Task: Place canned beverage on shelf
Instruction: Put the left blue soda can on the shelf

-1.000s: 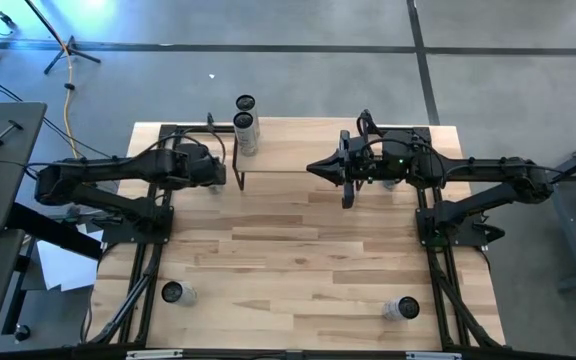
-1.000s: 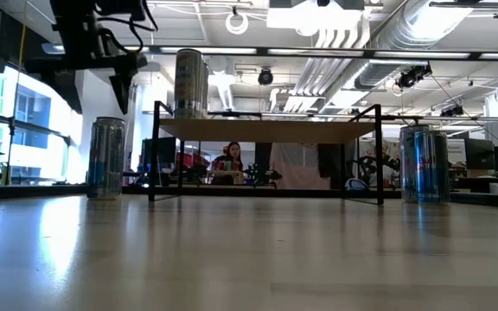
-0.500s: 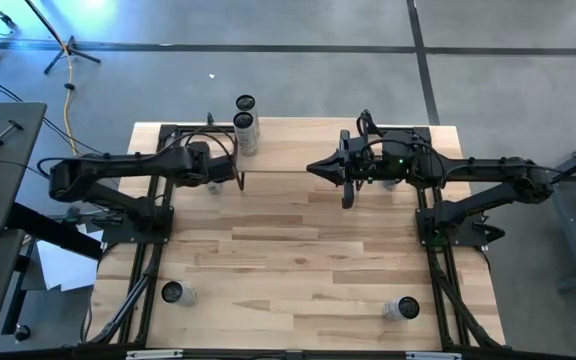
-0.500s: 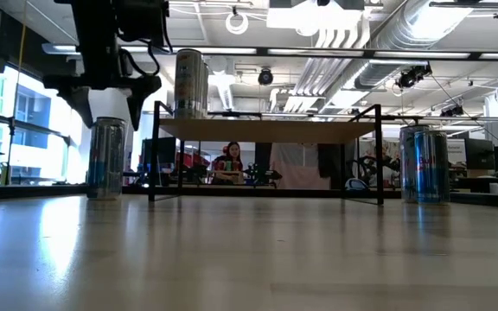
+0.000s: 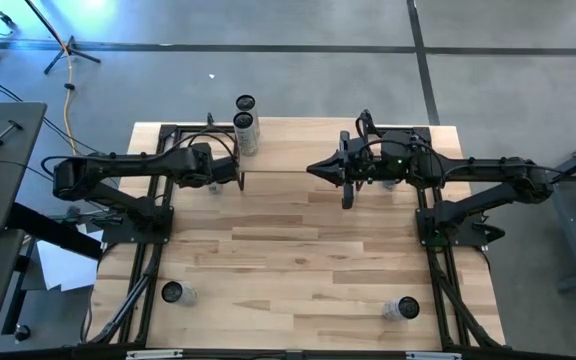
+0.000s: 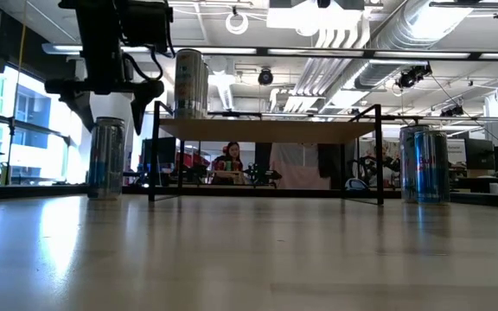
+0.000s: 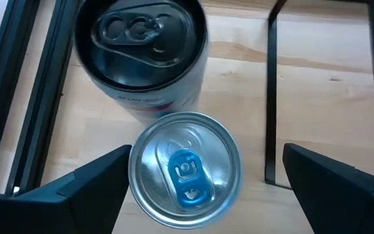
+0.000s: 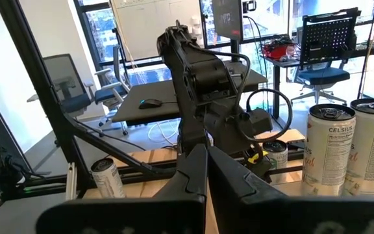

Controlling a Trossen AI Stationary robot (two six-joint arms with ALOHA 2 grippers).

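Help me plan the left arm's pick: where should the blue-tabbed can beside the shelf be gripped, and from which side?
Grip the blue-tabbed can across its round side wall just below the rim, coming straight down. It stands upright, and the open left gripper hangs over it with a finger on either side. The dark-topped can and a shelf leg crowd any sideways approach.

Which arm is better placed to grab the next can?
Left. Its open gripper hangs right above the silver blue-tabbed can beside the light-wood shelf; the right gripper is shut, high over the shelf's front edge.
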